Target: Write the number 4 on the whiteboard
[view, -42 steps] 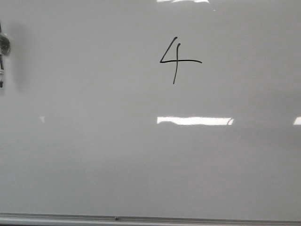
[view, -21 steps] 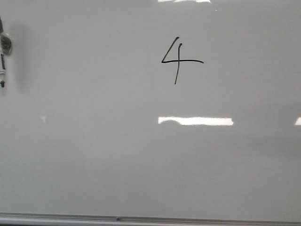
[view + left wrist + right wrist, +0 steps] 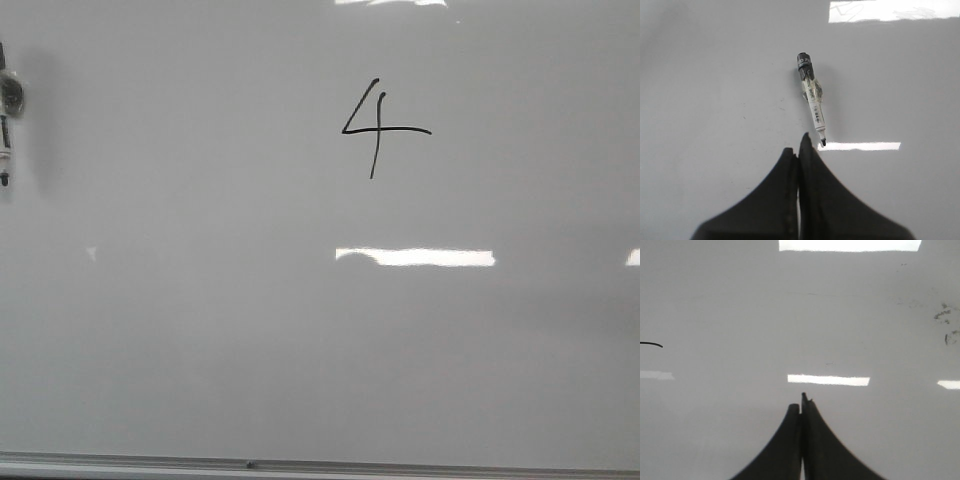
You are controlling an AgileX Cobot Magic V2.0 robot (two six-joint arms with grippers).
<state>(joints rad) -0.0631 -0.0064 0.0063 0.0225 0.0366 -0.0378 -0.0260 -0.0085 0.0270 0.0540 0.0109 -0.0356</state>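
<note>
Ink of the 4 (image 3: pixel 377 128) sits finished on the whiteboard (image 3: pixel 300 350): slanted stroke, bar and upright all drawn, open at the top. A tail of its bar shows off to one side of the right jaws (image 3: pixel 801 399), well apart from them.

Both pairs of jaws are pressed together with nothing between them. The left jaws (image 3: pixel 799 145) hover over the marker (image 3: pixel 811 99), which lies loose on the board just beyond their tips, its uncapped nib nearest them, close but apparently not touching.

The marker is likely light and stiff, with a wad of clear tape round its barrel, but it could still roll or skid on the glossy board. If it needs lifting, the labelled mid-barrel looks the best place to pinch, across its width and clear of the wet nib. The fresh lines will probably smear if brushed, and the board itself is hard and slick, offering nothing to grip.

Against the frames from a second and half a second ago, almost nothing differs: the 4 and marker shift only a touch in the front view, and no stroke has been added.
</note>
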